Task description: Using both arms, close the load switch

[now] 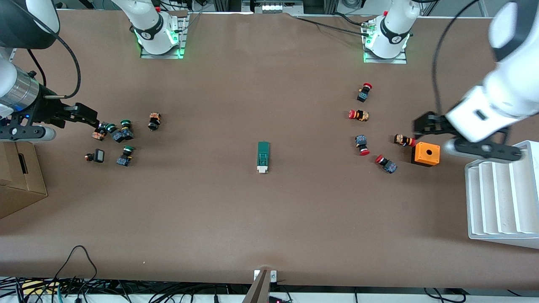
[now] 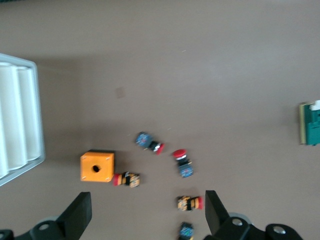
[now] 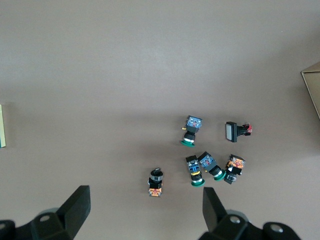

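The load switch [image 1: 263, 156], a narrow dark-green block with a white tab at its nearer end, lies flat at the table's middle. It shows at the edge of the left wrist view [image 2: 311, 124] and as a sliver in the right wrist view [image 3: 2, 126]. My left gripper [image 1: 422, 125] is open and empty over the red-capped buttons beside the orange box; its fingers stand wide apart in the left wrist view [image 2: 147, 212]. My right gripper [image 1: 93, 119] is open and empty over the green-capped buttons, with wide-spread fingers in the right wrist view [image 3: 146, 207]. Both are well away from the switch.
Several red-capped push buttons [image 1: 363, 145] and an orange box with a hole [image 1: 426, 153] lie toward the left arm's end. Several green-capped buttons [image 1: 125, 129] lie toward the right arm's end. A white ridged tray [image 1: 501, 198] and a cardboard box [image 1: 19, 176] sit at the table's ends.
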You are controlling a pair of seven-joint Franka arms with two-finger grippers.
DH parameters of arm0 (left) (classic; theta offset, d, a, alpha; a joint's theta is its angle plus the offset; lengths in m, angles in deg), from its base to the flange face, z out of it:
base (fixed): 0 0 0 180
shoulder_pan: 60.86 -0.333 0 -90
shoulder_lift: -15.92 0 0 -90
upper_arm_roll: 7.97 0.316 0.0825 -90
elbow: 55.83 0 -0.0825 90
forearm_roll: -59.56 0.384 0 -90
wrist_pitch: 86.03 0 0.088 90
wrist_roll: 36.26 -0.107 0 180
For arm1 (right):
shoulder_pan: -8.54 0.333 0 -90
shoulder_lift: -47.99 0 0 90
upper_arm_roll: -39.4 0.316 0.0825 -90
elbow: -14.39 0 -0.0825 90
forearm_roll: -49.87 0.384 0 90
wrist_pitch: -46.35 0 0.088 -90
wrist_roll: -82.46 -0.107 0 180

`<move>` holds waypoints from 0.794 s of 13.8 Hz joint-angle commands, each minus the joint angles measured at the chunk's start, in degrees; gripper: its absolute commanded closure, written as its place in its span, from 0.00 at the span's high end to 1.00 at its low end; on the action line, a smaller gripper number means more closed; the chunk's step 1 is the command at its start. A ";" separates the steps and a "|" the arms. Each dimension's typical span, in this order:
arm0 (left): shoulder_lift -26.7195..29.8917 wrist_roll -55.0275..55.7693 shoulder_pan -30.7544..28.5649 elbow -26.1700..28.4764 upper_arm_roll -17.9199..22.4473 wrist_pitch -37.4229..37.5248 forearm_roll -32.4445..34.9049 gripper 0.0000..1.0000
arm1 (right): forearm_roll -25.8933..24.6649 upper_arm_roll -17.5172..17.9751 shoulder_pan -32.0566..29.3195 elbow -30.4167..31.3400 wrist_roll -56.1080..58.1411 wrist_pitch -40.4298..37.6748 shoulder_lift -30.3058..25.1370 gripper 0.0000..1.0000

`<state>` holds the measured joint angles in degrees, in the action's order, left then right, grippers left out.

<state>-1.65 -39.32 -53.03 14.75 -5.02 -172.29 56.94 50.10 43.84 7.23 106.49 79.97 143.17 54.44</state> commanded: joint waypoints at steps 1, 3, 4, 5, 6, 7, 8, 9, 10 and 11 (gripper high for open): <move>1.66 -5.80 0.26 1.41 6.35 1.27 -2.31 1.00 | -0.93 0.22 0.08 -1.22 0.20 -0.76 0.40 0.99; 1.66 -4.50 -0.09 1.23 9.25 3.98 -2.22 1.00 | -0.93 0.22 0.08 -1.31 0.20 -0.76 0.40 0.99; 1.92 -2.32 -0.18 1.32 9.70 5.04 -2.22 1.00 | -0.93 0.22 0.08 -1.31 0.11 -0.67 0.40 0.99; 2.44 -0.12 -0.18 1.40 10.05 6.88 -2.22 1.00 | -0.93 0.22 0.08 -1.31 0.20 -0.76 0.40 0.99; 3.15 0.25 -0.18 2.01 10.14 6.81 -2.13 1.00 | -0.93 0.22 0.08 -1.31 0.20 -0.67 0.40 0.99; 3.41 0.25 -0.27 1.76 10.15 6.72 -1.87 1.00 | -0.93 0.22 0.08 -1.31 0.20 -0.58 0.40 0.99; 3.50 0.17 -0.45 1.58 10.06 6.72 -1.61 1.00 | -0.93 0.22 0.08 -1.31 0.11 -0.58 0.40 0.99; 3.68 0.25 -0.45 1.58 10.06 6.72 -1.60 1.00 | -0.93 0.22 0.08 -1.31 0.20 -0.58 0.40 0.99; 3.68 0.25 -0.45 1.49 9.97 6.72 -1.52 1.00 | -1.11 0.22 0.08 -1.31 0.20 -0.58 0.49 0.99; 3.77 0.17 -0.53 1.41 9.88 6.72 -1.51 1.00 | -1.28 0.22 -0.01 -1.31 0.29 -0.58 0.49 0.99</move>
<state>0.57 -39.73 -53.58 14.77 4.85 -165.88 55.84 49.97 43.84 7.23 106.42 79.97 143.17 54.44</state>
